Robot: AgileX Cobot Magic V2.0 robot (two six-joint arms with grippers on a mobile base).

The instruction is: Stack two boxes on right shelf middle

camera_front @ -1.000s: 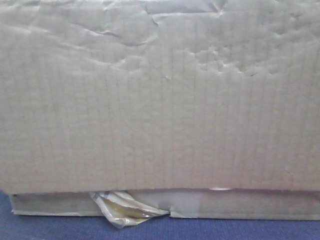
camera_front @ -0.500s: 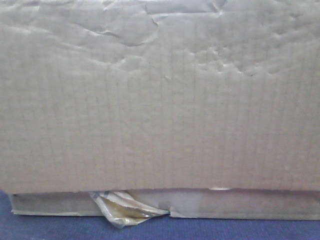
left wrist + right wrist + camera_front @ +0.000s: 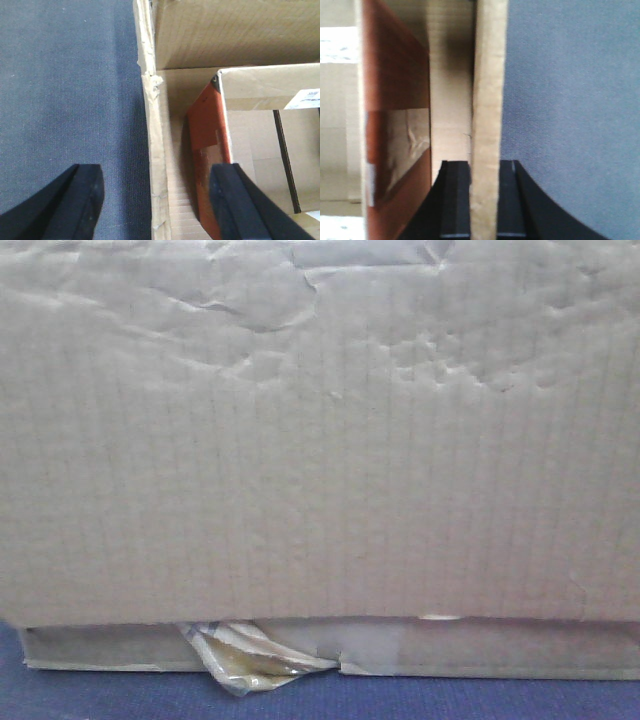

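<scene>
In the front view the tall brown box (image 3: pixel 320 440), its face dented and wrinkled, sits on the flatter box (image 3: pixel 500 648), which has torn yellowish tape (image 3: pixel 245 660). My left gripper (image 3: pixel 156 200) is open, its fingers straddling an open box's left wall (image 3: pixel 152 125) without touching it. My right gripper (image 3: pixel 484 200) is shut on the box's right wall (image 3: pixel 487 100), one finger inside and one outside. The shelf is out of view.
An orange-sided carton (image 3: pixel 207 130) stands inside the open box, close to its left and right walls, and shows in the right wrist view as an orange carton (image 3: pixel 395 75). Dark blue-grey carpet (image 3: pixel 65 90) lies outside the box on both sides and under the stack (image 3: pixel 100 695).
</scene>
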